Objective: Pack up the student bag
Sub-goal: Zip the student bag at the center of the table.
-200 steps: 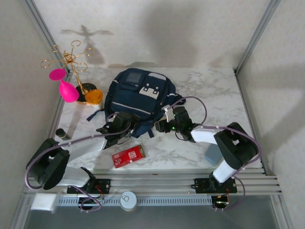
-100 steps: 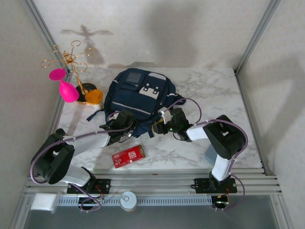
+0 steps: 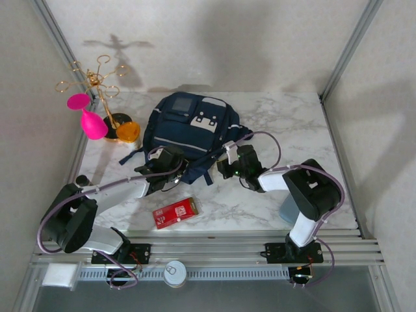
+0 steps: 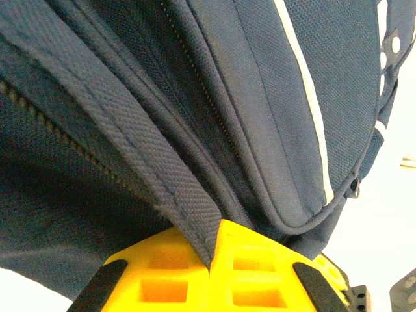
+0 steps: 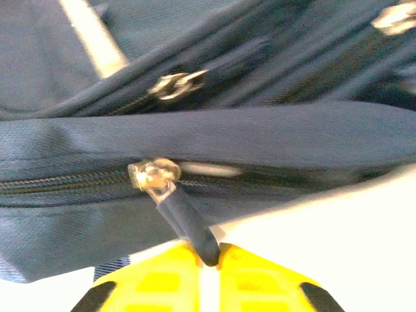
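Nearest me, a red box (image 3: 175,212) lay on the marble table (image 3: 286,123). Just beyond it, the left gripper (image 4: 213,250) was pinched tight on a webbing strap (image 4: 149,175) of the student bag (image 3: 188,130). The right gripper (image 5: 208,255) was clamped on a zipper pull (image 5: 185,221) at the bag's near edge. The bag lay flat mid-table, with a gold stand (image 3: 97,84) behind it to the left.

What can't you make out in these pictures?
- Inside of the bag: all views, fabric covers it.
- Pale thing: top view, the right arm covers most of it.
- Print on the red box: top view, too small.
- Zipper pull in the right gripper: right wrist view, blurred.
- Strap in the left gripper: left wrist view, far end cut off by the frame edge.
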Tool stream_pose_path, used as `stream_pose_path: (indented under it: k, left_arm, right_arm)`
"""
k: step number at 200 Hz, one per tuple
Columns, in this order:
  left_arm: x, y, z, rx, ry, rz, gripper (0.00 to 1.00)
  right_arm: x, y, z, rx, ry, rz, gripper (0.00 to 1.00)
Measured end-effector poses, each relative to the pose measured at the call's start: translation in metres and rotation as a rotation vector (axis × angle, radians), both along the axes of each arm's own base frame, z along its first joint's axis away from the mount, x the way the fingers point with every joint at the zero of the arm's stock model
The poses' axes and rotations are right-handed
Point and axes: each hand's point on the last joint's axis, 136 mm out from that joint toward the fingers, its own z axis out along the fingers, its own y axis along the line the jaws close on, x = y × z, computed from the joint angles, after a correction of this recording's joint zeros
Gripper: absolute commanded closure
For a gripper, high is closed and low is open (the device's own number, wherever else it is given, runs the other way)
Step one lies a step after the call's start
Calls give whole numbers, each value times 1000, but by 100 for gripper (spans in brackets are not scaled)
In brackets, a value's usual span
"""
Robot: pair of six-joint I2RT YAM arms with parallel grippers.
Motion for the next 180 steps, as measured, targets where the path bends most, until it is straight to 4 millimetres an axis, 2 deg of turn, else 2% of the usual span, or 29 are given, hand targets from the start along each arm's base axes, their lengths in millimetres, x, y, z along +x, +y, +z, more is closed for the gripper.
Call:
stream_pose_path:
  k: [43, 74, 84, 93, 102, 136, 180]
  left_arm:
    - [-13, 14, 10, 38, -24, -13, 100]
    - [-19, 19, 15, 48, -38, -26, 100]
    - [-19, 18, 16, 48, -41, -32, 100]
    - [-19, 18, 16, 51, -41, -35, 100]
    - [-19, 18, 16, 55, -43, -38, 100]
    - [-19, 18, 16, 66, -47, -49, 100]
    - [-19, 18, 16, 72, -48, -55, 100]
  right_arm:
    - [30, -53, 10, -1, 32, -224, 100]
    - [32, -62, 6, -29, 57, -263, 100]
    - [30, -58, 6, -27, 60, -237, 98]
    - [24, -50, 7, -18, 61, -192, 89]
    - [15, -37, 10, -5, 54, -127, 83]
    - [-22, 12, 23, 48, 20, 110, 72]
    - [-32, 31, 16, 79, -5, 243, 62]
